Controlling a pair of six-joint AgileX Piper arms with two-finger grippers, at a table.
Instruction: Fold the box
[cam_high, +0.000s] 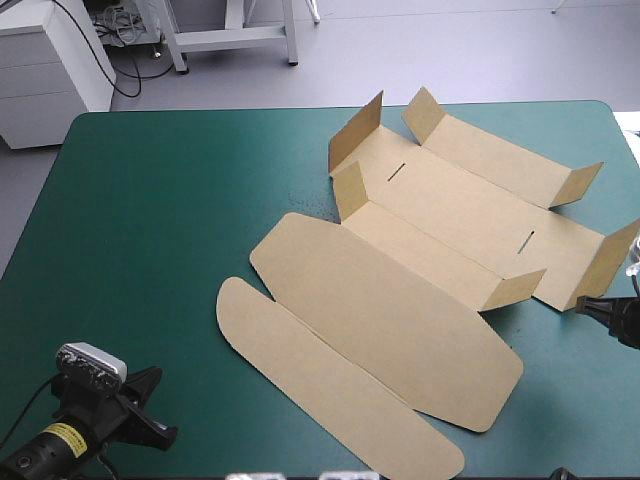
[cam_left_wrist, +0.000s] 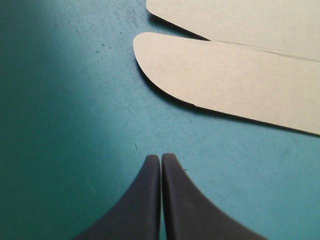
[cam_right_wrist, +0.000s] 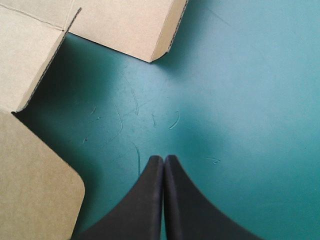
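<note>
The brown box (cam_high: 440, 230) lies as a mostly flat cut sheet across the middle and right of the table, its small end flaps (cam_high: 356, 133) partly raised at the far side. Two long rounded lid panels (cam_high: 330, 385) lie flat toward the front. My left gripper (cam_high: 150, 415) rests at the front left corner, shut and holding nothing, with the rounded panel tip (cam_left_wrist: 210, 70) ahead of it. My right gripper (cam_high: 598, 310) sits at the right edge, shut and holding nothing, just short of a raised flap (cam_right_wrist: 130, 25) and a rounded panel corner (cam_right_wrist: 35, 195).
Bare teal-green cover (cam_high: 150, 210) fills the left half of the table. A white cabinet (cam_high: 50, 65) and a metal frame stand beyond the far edge.
</note>
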